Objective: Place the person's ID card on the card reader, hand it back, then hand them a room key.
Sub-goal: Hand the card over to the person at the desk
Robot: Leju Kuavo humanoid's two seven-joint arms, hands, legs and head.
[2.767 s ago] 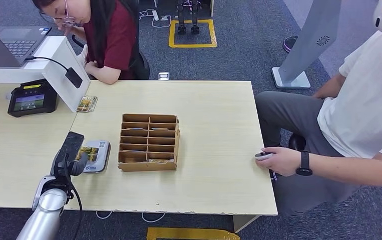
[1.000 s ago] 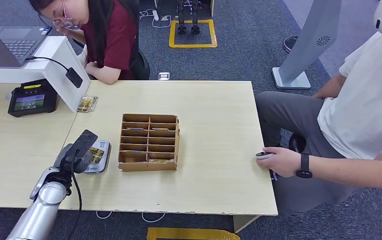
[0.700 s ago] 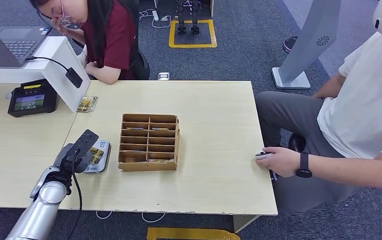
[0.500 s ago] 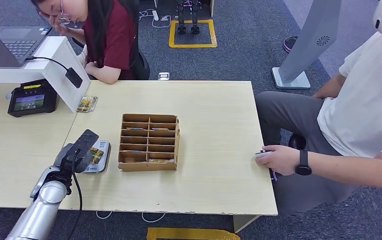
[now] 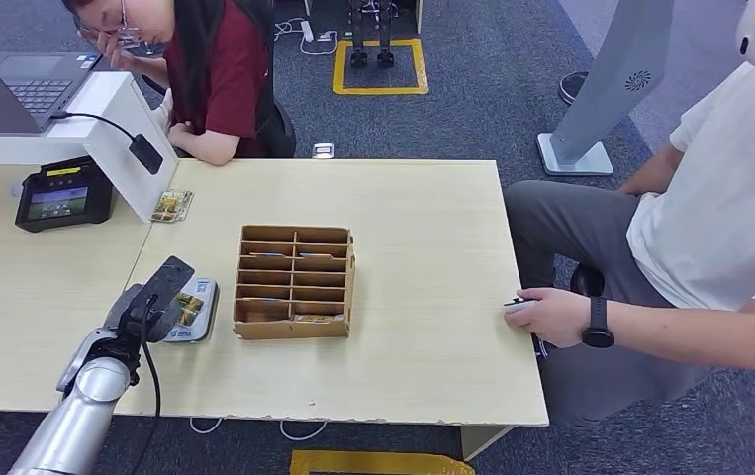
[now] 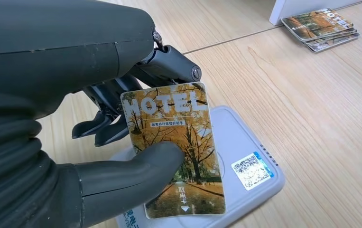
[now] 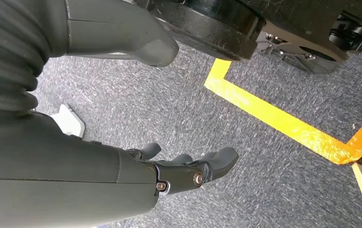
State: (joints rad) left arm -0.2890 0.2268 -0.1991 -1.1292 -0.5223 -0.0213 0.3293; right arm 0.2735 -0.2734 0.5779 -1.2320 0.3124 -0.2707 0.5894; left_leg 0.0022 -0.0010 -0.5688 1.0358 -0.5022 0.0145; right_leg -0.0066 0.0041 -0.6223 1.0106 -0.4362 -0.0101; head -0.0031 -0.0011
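My left hand (image 5: 147, 305) hangs over the white card reader (image 5: 202, 290) near the table's front left. It pinches a card (image 6: 176, 147) between the thumb (image 6: 136, 173) and the dark fingers (image 6: 169, 64). The card reads HOTEL over a picture of autumn trees. Its lower edge sits at or just above the reader's top (image 6: 250, 156); I cannot tell whether they touch. In the head view the card (image 5: 188, 308) peeks out beside the hand. My right hand (image 7: 183, 173) hangs over grey carpet, fingers loosely apart and holding nothing.
A wooden slotted box (image 5: 294, 282) stands right of the reader. A stack of similar cards (image 5: 171, 206) lies by the white counter, with a black terminal (image 5: 61, 193) behind it. One person in red (image 5: 215, 79) sits across; another in white (image 5: 709, 228) rests a hand (image 5: 551, 317) on the table's right edge.
Since the oldest frame my left hand has stayed about in place over the reader and tilted. Over the last second it has stayed almost still.
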